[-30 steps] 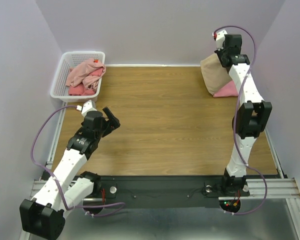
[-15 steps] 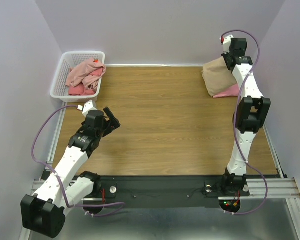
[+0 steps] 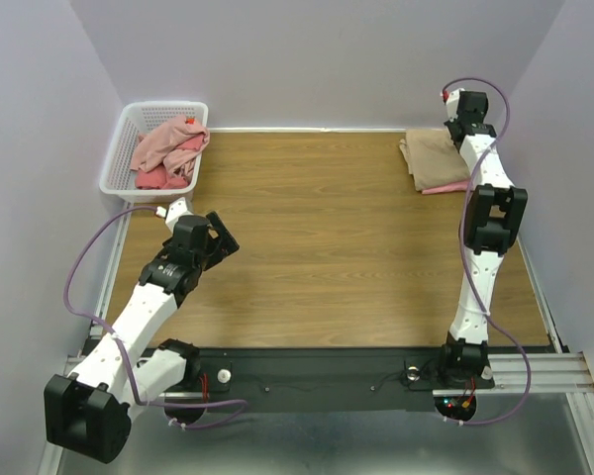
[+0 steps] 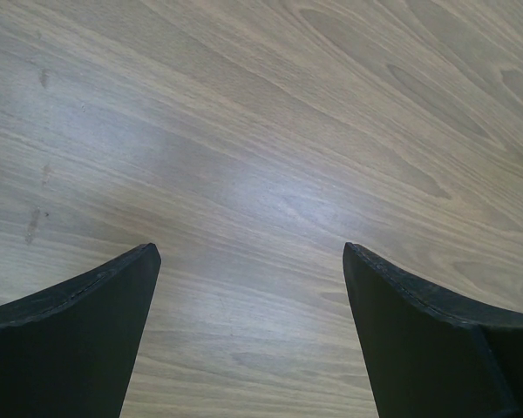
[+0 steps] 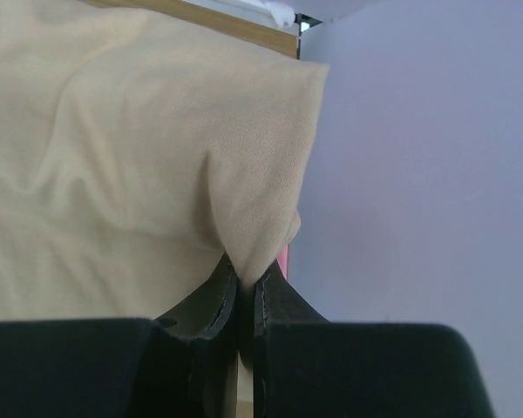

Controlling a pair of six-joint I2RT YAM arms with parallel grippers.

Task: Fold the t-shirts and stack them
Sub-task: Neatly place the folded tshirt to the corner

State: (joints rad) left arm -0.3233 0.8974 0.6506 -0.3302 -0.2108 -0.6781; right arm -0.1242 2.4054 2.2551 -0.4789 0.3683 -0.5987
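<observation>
Lowered since a second ago, the beige t-shirt (image 3: 436, 160) is laid on the salmon-pink t-shirt (image 3: 445, 187) in the far right corner. Its edge is pinched by the right gripper (image 5: 247, 280), likely to steer the fold; the left gripper (image 4: 248, 261) is held spread wide, empty.

Overhead camera spans the whole table (image 3: 317, 247); wrist cameras sit close over its wood and the beige t-shirt (image 3: 431, 158).

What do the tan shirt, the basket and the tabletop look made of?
Tan shirt: soft matte cloth; it drapes in folds and shows a fine weave. Basket: probably white plastic, with moulded lattice walls. Tabletop: wood or wood-look laminate, with visible grain and a slight sheen.
</observation>
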